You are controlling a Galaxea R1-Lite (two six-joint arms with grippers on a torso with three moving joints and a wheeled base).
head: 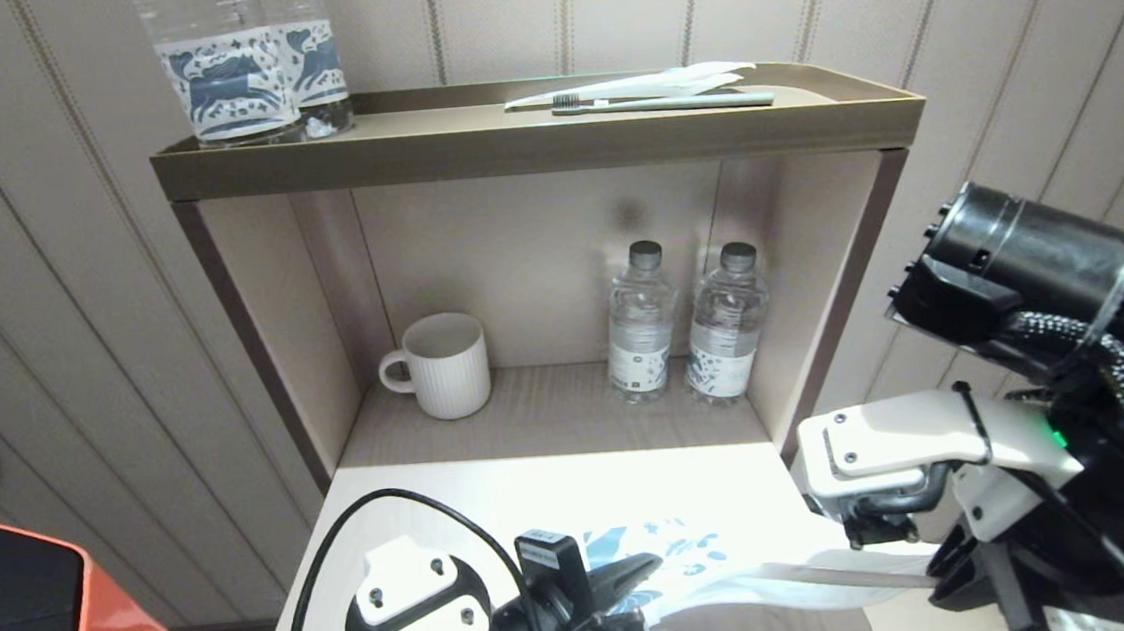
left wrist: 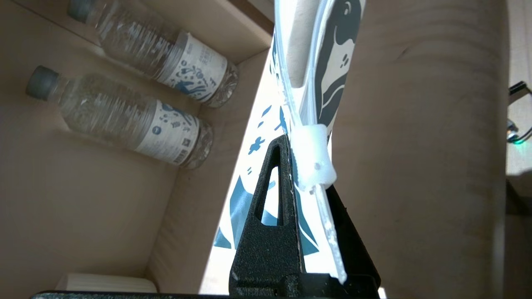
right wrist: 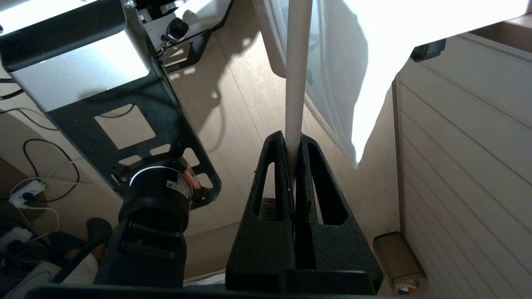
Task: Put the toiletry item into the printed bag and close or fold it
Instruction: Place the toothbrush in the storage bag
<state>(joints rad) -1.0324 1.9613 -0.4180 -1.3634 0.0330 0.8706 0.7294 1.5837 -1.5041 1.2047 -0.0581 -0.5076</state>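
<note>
Pale counter [head: 535,483] beneath: left tool [left wrist: 305,166] pinches printed bag [head: 681,547]; right tool [right wrist: 293,143] pinches toothbrush [right wrist: 297,62], insertion underway; next, push deeper.

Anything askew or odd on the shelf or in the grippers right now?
Nothing stands out. The left gripper is shut on the printed bag, and the right gripper is shut on the toothbrush handle, which reaches the bag's mouth. Bottles and mug stand upright.
</note>
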